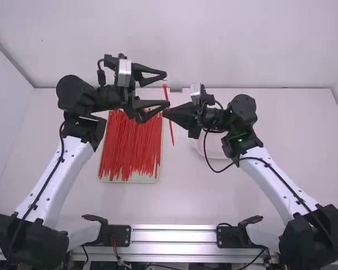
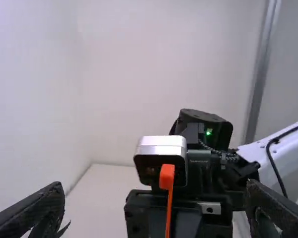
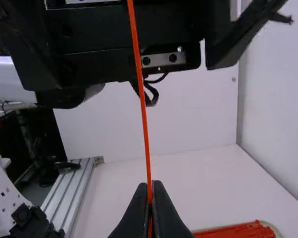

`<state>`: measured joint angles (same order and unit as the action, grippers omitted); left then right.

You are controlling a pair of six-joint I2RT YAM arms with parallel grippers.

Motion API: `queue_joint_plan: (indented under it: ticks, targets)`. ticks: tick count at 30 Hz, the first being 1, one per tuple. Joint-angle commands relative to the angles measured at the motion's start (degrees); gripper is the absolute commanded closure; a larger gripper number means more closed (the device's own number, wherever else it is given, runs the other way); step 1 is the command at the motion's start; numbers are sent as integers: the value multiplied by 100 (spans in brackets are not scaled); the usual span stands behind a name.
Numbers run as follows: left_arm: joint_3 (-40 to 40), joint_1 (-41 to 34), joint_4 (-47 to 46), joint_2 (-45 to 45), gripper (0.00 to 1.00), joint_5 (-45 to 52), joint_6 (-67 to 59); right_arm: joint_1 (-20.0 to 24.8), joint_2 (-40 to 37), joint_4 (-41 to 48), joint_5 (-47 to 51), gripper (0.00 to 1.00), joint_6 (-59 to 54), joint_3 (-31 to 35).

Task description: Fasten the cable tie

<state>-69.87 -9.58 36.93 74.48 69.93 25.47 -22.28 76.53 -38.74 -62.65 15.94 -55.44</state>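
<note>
In the high view, your left arm stands near the side wall (image 1: pixel 11 84) at 9 o'clock, so there is little spare room on that flank. Just inboard, a tray (image 1: pixel 158 169) lies flat on the worktop (image 1: pixel 281 129), loaded with spare ties (image 1: pixel 129 146) in red; its far edge lies under the left arm's wrist. At 12 o'clock your left pincer (image 1: pixel 167 88) hangs above the worktop with its fingers (image 2: pixel 35 213) spread wide and nothing in them. The head of the cable tie (image 1: pixel 171 129) sits in that gap, touching neither finger as far as you can see. The tie stands nearly upright, head at the top and tail hanging free above the worktop just past the tray's right edge. Your right pincer (image 1: pixel 166 112) comes in from 3 o'clock and is pressed together on the tie's strap partway down; the right wrist view shows its fingertips (image 3: pixel 161 208) closed tight on the strap. A white object (image 1: pixel 205 149) lies under the right wrist; you cannot tell what it is. From there round to 4 o'clock the worktop is open as far as the back wall (image 1: pixel 242 39) and the rail (image 1: pixel 174 233) at the near edge.
</note>
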Motion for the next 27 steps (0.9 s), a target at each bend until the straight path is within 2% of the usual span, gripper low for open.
queue_joint_plan:
  ticks: [1, 7, 10, 13, 21, 24, 27]
  targets:
    - [-149, 59, 55, -31, 18, 173, 372, 11, -101, -33, 35, 100, 57, -223]
    - [-149, 57, 35, -33, 50, 422, 345, 7, -101, -31, 39, 100, 57, -223]
    - [-149, 55, -2, -33, 57, 426, 348, 15, -101, -31, 39, 100, 57, -223]
    - [-149, 55, -13, -33, 71, 420, 350, 13, -101, -28, 39, 100, 55, -223]
    - [-149, -70, 72, -33, 75, 396, 343, 15, -101, -26, 31, 100, 57, -223]
    - [-149, -35, 63, -33, 81, 286, 348, 15, -101, -26, 2, 100, 61, -223]
    - [-149, -11, 63, -33, 91, 269, 389, 15, -101, -26, -13, 100, 59, -223]
